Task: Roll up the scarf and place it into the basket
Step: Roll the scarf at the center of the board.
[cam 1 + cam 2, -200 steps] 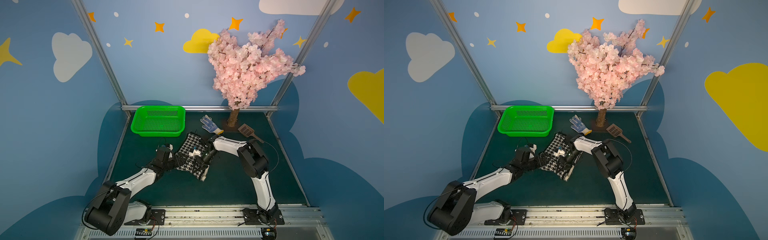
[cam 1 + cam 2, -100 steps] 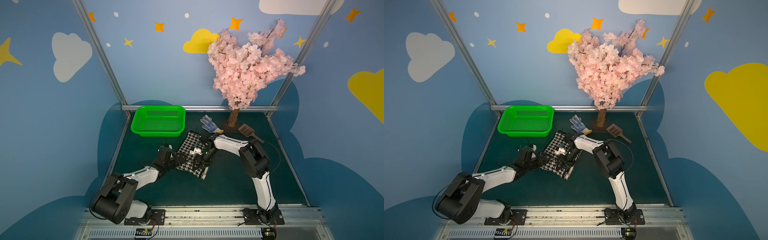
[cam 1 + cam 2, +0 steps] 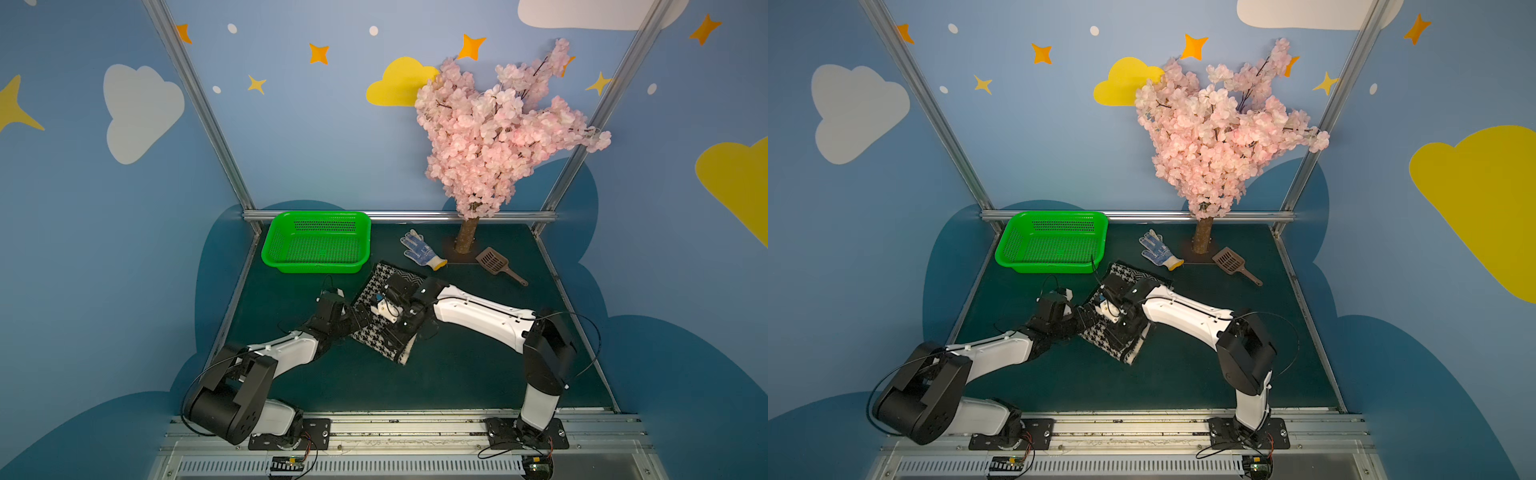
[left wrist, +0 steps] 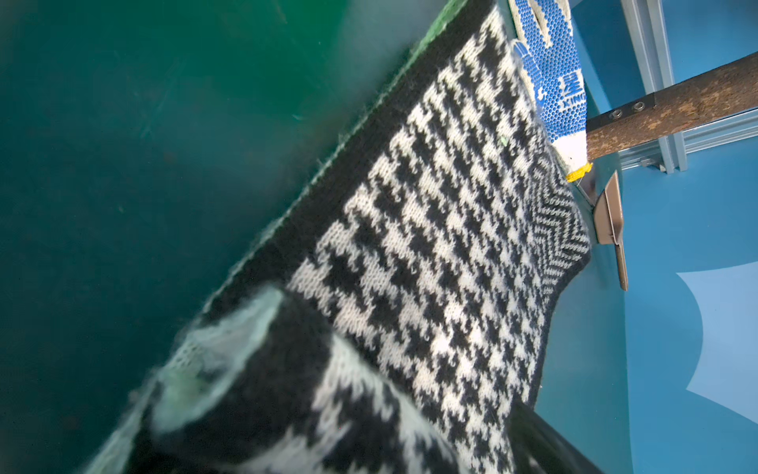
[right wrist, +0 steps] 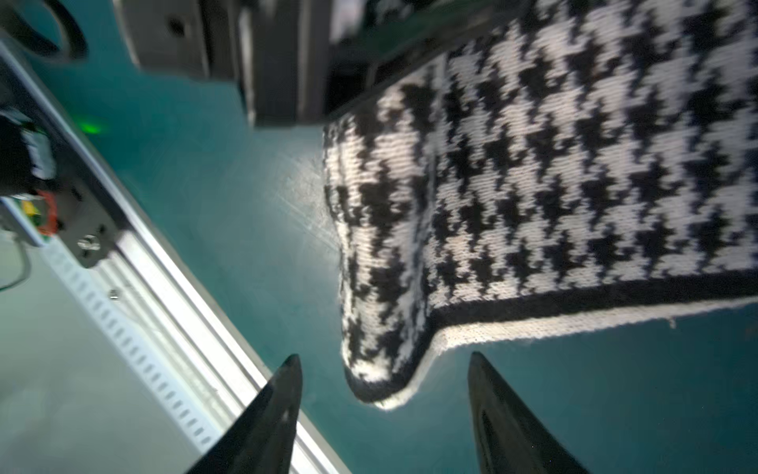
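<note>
Green tabletop (image 3: 457, 374) holds the scarf (image 3: 382, 345), folded near the basket (image 3: 316, 268): soft, light, floppy knit, probably best pinched at its doubled corner, where the right gripper (image 5: 383, 356) gapes empty, the left gripper (image 3: 361, 313) spread wide at its side.

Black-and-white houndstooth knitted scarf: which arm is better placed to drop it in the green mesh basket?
Left, likely. The left pincer, open, sits at the scarf edge nearer the basket; the right pincer, open too, hovers at its near corner.

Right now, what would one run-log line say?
scarf: folded over, outside basket | basket: empty | left gripper: open at scarf edge | right gripper: open, holding nothing
</note>
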Tool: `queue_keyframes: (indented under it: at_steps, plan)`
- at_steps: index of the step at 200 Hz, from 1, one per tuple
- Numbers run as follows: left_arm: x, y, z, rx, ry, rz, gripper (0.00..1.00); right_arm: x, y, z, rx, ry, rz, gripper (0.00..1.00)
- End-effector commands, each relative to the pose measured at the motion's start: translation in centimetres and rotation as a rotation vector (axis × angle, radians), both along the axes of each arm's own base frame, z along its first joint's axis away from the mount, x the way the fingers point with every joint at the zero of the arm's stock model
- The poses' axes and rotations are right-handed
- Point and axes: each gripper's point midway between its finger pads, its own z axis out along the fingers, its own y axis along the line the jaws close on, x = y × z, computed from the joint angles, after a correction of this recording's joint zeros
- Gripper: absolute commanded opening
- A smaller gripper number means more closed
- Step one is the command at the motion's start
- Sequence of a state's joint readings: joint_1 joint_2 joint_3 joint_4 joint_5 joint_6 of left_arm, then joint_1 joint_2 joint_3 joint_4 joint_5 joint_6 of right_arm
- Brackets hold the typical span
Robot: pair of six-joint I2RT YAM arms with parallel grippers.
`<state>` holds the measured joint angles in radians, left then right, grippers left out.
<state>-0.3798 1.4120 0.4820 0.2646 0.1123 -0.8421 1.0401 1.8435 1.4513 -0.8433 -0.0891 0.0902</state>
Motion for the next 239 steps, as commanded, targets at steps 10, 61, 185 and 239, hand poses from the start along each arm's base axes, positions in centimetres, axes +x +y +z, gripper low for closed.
queue_keyframes:
  at_steps: [10,61,185,239]
  plan:
    - [-2.1,1.1,-3.0,0.037,0.139,0.025,1.00,1.7,-1.1,-2.4,-0.070,-0.178,-0.044,0.64]
    - [-2.1,0.8,-2.8,0.013,0.134,0.020,1.00,0.5,0.2,-4.6,-0.065,-0.239,0.006,0.65]
    - [-2.6,1.3,-2.0,-0.045,0.138,0.049,1.00,0.5,0.9,-7.2,-0.207,-0.394,0.047,0.06]
    - [-2.7,5.9,5.6,-0.026,-0.037,0.167,1.00,-2.1,2.8,-3.7,0.022,-0.132,0.036,0.00]
